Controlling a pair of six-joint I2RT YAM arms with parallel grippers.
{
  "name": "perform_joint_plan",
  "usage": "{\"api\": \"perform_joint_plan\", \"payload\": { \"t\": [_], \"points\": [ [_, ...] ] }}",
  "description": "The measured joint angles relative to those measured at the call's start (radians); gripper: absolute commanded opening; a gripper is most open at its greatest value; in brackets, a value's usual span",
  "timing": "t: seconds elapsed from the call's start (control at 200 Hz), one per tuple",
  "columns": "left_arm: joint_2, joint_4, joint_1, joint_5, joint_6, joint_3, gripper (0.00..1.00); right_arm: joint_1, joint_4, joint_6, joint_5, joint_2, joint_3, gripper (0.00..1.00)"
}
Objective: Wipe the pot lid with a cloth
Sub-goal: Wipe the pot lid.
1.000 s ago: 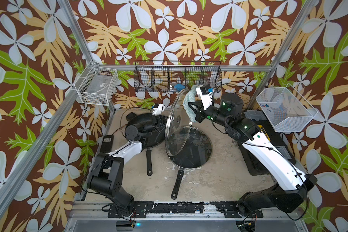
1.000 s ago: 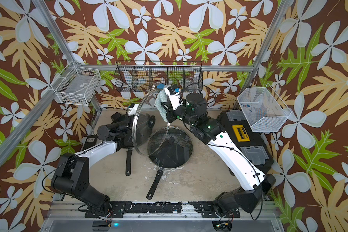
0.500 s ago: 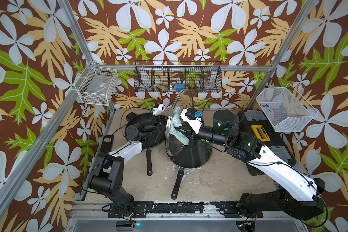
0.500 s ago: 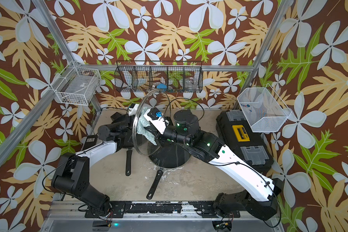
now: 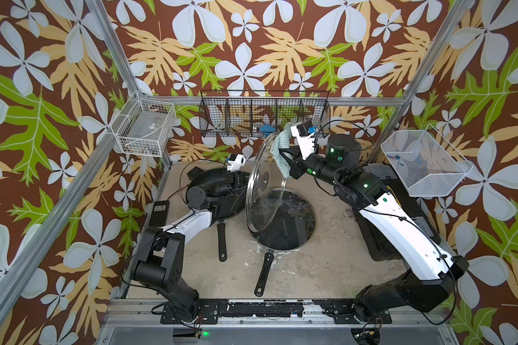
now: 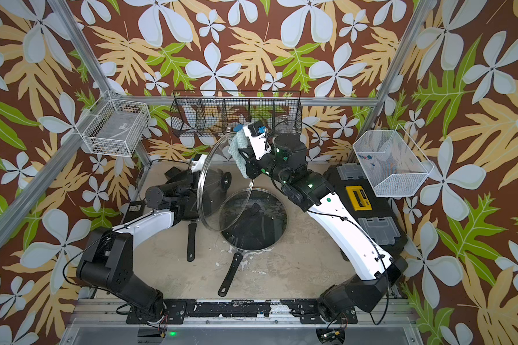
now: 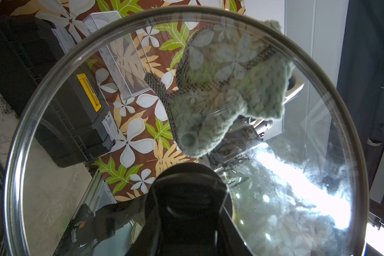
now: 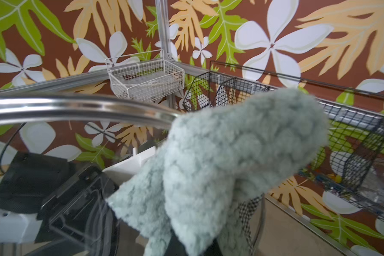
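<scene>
Pot lid (image 5: 259, 206), one: stands on edge; its black handle is clenched in the left claw (image 7: 186, 199); only the left wrist view shows that grip plainly.
Cloth (image 5: 281, 149), one: clamped in the right claw (image 5: 285, 160); pressed on the lid's upper rim, across the glass from the left claw.
Second lid (image 5: 290, 227), one: lies flat on a pan (image 5: 263, 273) on the desk (image 5: 326, 263), below the right claw.
Pans, two; other pan (image 5: 221, 242) beneath the left claw.
Baskets, three: white basket (image 5: 144, 128); black basket (image 5: 263, 115); mesh basket (image 5: 425, 161).
Power brick (image 5: 161, 209): white print, too small to read.

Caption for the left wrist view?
Looking through the glass pot lid: fluffy mint cloth against its far face, near the rim.
</scene>
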Motion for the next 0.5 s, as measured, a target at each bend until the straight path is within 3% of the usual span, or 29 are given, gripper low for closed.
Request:
{"api": "perform_joint_plan", "payload": {
  "t": [0.291, 0.501],
  "points": [
    [0.000, 0.000, 0.000, 0.000, 0.000, 0.000, 0.00, 0.270, -0.007, -0.127, -0.083, -0.150, -0.167, 0.00],
    [0.000, 0.000, 0.000, 0.000, 0.000, 0.000, 0.00, 0.285, -0.006, -0.165, -0.046, -0.164, -0.204, 0.00]
  ]
}}
